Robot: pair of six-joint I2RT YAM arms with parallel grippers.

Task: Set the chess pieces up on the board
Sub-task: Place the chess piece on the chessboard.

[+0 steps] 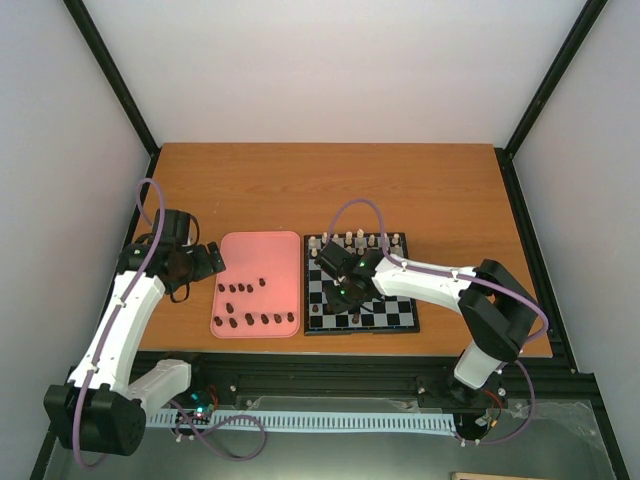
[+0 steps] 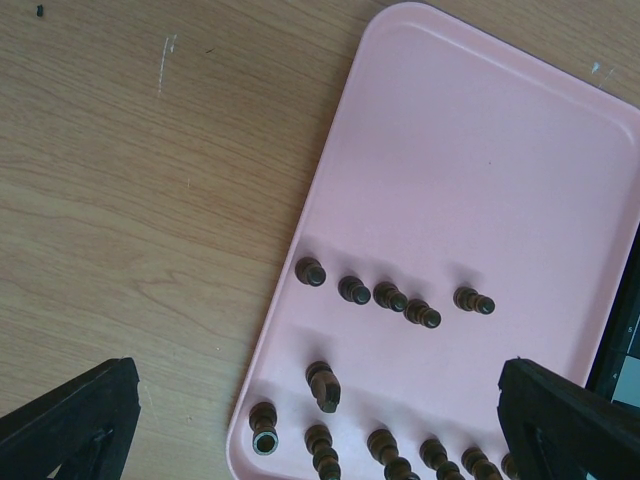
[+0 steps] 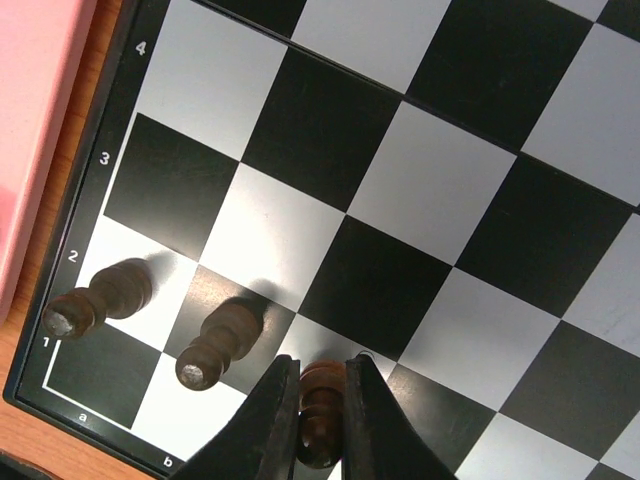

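Pinching a dark chess piece (image 3: pixel 320 430), right gripper (image 3: pixel 322 366) over the board (image 3: pixel 400 180) (near corner), left gripper (image 2: pixel 320 420) spread above pink tray (image 2: pixel 480 150)

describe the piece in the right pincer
Small dark brown piece, glossy and ribbed like turned wood. It is pinched between the black fingers of the right pincer, over the board's first rows beside the b2 piece. Its base is hidden, so contact with the board can't be told.
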